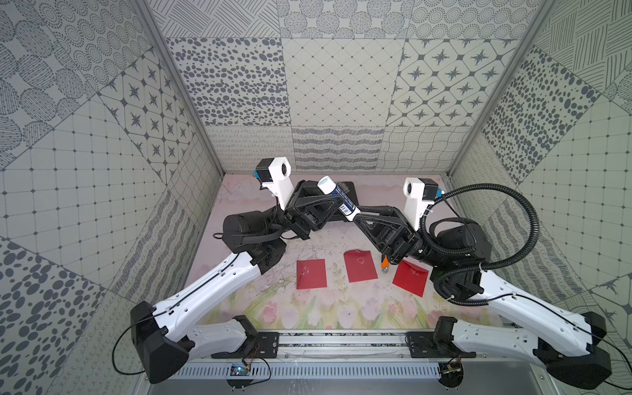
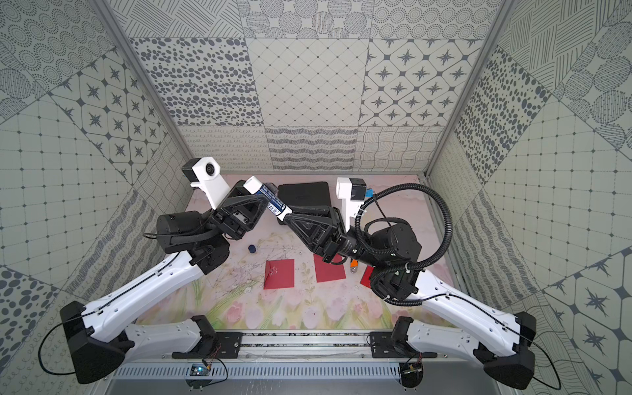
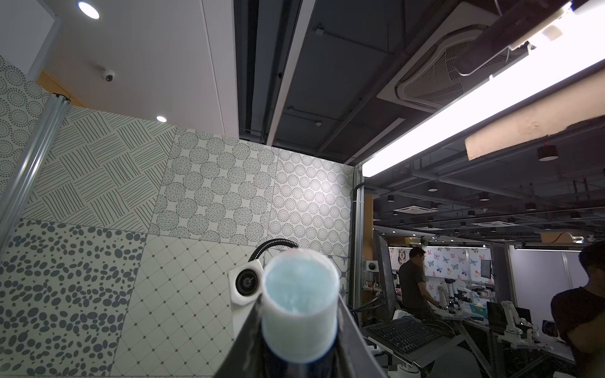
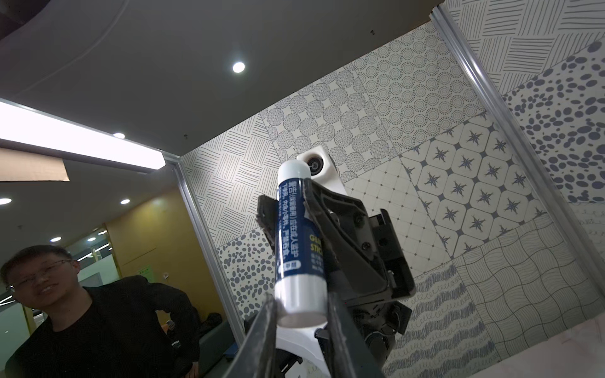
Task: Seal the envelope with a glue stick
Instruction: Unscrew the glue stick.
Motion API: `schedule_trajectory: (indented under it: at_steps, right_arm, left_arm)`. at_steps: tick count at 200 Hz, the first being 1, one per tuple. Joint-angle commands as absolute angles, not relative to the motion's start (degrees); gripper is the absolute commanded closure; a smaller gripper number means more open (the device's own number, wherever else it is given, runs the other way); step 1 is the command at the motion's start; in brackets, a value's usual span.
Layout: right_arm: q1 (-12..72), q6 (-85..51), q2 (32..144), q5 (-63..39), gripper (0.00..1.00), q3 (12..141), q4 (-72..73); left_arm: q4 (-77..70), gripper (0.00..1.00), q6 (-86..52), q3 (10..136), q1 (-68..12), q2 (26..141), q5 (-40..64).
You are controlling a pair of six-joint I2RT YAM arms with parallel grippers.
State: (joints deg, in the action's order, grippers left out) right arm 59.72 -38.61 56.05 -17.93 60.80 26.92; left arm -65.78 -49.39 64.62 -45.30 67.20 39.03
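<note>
Patterned grey-and-white panels wall in a floral tabletop [image 1: 307, 307]. Well above its back half, the glue stick [image 1: 344, 204] hangs tilted between both arms. The left hand [image 1: 337, 198] is clamped on its blue label, as the right wrist view shows plainly [image 4: 291, 222]. The stick's open upper end shows pale blue glue in the left wrist view [image 3: 299, 291]. The right hand [image 4: 299, 324] has a finger [image 4: 266, 327] against each side of the stick's white base; whether it pinches or merely flanks it, I cannot tell. Three red envelopes [image 1: 311, 273] lie flat in a row on the tabletop. An orange tool [image 1: 385, 262] shows beside the middle one, partly under the right arm. In a top view, a dark blue cap [image 2: 252, 248] sits on the tabletop near the left arm.
</note>
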Motion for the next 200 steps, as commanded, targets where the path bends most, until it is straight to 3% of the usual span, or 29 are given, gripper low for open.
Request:
schedule_trajectory:
  at_steps: [1, 13, 38, 74, 110, 200]
  right_arm:
    - [60.13, -30.6, 52.8, -11.62, 0.57, 59.13, 23.37]
    - [60.16, -24.11, 52.29, -8.49, 0.51, 58.75, 23.22]
    - [60.19, -11.84, 52.93, -5.05, 0.48, 58.81, 25.29]
    - [60.2, 10.55, 57.07, -11.2, 0.47, 61.35, 28.2]
    - [60.25, 25.24, 62.1, -11.15, 0.37, 66.43, 24.87]
    - [60.53, 30.95, 64.28, -3.7, 0.46, 65.15, 24.83]
  left_arm:
    - [-71.81, 1.0, -45.36, 61.98, -44.97, 65.43, 32.2]
    - [-70.13, 1.0, -44.75, 60.02, -44.96, 64.43, 29.06]
    - [-65.83, 1.0, -43.68, 56.85, -44.98, 62.56, 23.57]
    - [-62.35, 1.0, -45.61, 52.58, -44.93, 60.49, 13.46]
    - [-63.23, 1.0, -50.01, 51.17, -44.94, 61.13, 9.31]
    - [-66.17, 1.0, -53.33, 51.5, -44.99, 62.63, 8.54]
